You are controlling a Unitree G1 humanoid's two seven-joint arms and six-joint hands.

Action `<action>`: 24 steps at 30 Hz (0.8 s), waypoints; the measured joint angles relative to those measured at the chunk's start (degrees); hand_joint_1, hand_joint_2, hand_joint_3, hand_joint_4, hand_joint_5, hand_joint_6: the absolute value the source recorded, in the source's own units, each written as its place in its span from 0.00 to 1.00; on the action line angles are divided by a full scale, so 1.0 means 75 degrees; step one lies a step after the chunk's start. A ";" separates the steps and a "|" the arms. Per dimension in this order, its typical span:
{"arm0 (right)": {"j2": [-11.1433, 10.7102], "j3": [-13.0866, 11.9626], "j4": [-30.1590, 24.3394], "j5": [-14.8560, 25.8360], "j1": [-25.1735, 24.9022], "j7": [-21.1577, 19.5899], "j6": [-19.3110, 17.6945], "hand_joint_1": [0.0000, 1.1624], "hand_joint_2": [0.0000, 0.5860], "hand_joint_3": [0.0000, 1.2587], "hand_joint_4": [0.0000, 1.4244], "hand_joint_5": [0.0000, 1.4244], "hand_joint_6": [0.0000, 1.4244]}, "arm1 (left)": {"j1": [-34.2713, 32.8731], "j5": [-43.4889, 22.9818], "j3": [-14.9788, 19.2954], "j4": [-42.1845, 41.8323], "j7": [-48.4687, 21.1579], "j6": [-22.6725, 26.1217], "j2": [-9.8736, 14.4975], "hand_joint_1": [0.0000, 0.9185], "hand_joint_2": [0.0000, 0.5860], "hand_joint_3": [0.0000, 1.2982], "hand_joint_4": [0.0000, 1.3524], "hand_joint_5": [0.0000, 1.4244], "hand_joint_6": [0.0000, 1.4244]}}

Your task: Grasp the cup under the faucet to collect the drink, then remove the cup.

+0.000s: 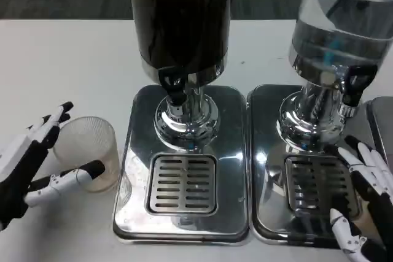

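A clear ribbed plastic cup [86,151] stands upright on the white table, left of the steel drip tray [136,151]. The dark drink dispenser [181,16] rises above that tray, its black faucet [174,87] over the slotted grate [181,183]. My left hand [24,167] brackets the cup from the left. Its fingers [52,121] lie along the cup's far left side and the thumb [77,176] reaches across the near side, its tip at the cup wall. The fingers are straight, not wrapped. My right hand [368,197] hovers with fingers spread over the right tray's front corner.
A second dispenser [341,23] with clear liquid stands on its own steel tray [267,151] at the right, black faucet [356,84] facing me. Another metal edge [384,121] shows at the far right. White table extends behind and left of the cup.
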 measured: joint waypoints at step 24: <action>0.0244 0.0093 -0.0184 -0.0022 0.0149 0.0090 0.0010 0.32 1.00 0.12 0.00 0.00 0.08 | 0.0406 -0.0025 0.0106 0.0018 0.0349 -0.0110 0.0147 0.00 0.00 0.00 0.00 0.00 0.01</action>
